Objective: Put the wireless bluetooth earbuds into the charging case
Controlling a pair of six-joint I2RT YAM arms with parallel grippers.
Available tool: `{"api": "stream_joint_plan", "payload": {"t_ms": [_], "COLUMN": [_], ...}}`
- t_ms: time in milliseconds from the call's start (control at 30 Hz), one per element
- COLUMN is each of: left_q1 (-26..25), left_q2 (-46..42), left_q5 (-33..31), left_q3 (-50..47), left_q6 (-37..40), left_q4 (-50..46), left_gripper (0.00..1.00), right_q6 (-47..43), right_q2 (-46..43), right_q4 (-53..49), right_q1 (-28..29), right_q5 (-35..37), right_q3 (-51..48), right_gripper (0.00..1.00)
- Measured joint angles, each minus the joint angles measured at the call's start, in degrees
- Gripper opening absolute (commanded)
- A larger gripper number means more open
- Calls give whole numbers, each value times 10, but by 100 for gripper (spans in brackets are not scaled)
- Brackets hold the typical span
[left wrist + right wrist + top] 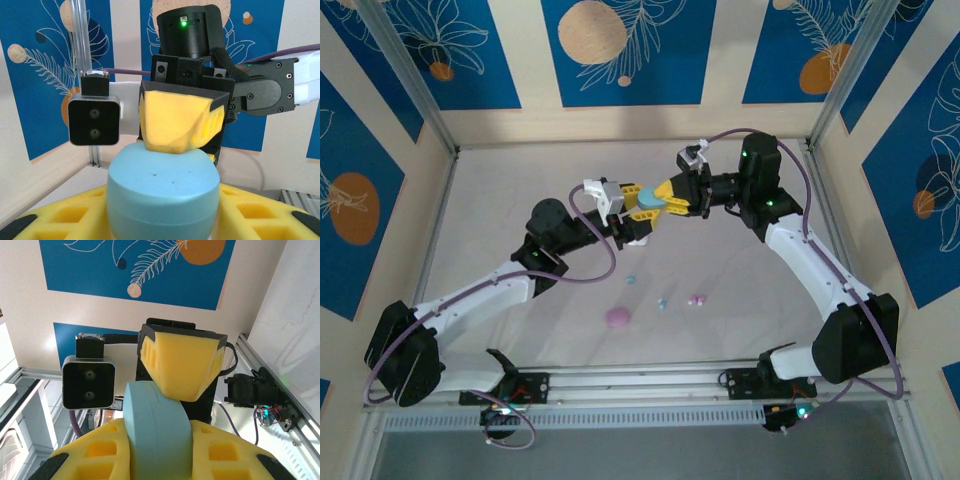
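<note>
Left gripper [632, 212], jaws flanking, grip uncertain, a light-blue pebble-shaped plastic charging case [648, 197] held aloft, edge-on, by the clenched right gripper [671, 197]; well below, unobstructed on the white tabletop [520, 190], midway between arms: pink pebble-shaped case [618, 317], tiny teal plastic earbud [631, 278], pale earbud [663, 301], pink earbud [697, 299], axes indiscernible.

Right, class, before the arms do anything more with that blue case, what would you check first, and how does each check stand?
1. The teal case is held up between both tools, off the table: ok.
2. Grip of the right tool across the case's thin side: ok.
3. Grip of the left tool firm: cannot tell.
4. Case lid open for loading: not ok, it looks shut.
5. The earbuds lie free on the table, clear of both arms: ok.
</note>
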Motion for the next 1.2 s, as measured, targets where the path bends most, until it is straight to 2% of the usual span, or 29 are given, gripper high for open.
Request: {"api": "stream_joint_plan", "payload": {"t_ms": [200, 433, 567, 967, 1133, 1200], "left_q1": [0, 0, 0, 0, 0, 0], "left_q2": [0, 2, 2, 2, 2, 2], "left_q5": [0, 0, 2, 1, 3, 3], "left_q3": [0, 1, 1, 2, 2, 2], "left_q6": [-2, -4, -4, -6, -9, -8], "left_q4": [1, 2, 2, -3, -5, -7], "left_gripper": [41, 51, 51, 33, 28, 27], "right_q6": [0, 17, 24, 26, 20, 12], "right_q2": [0, 0, 0, -1, -4, -5], "right_q4": [2, 20, 28, 37, 27, 18], "right_q1": [0, -1, -1, -2, -2, -2], "right_q5": [2, 2, 2, 1, 2, 4], "right_q3": [-5, -7, -7, -12, -13, -13], "right_gripper": [10, 10, 10, 13, 19, 26]}}
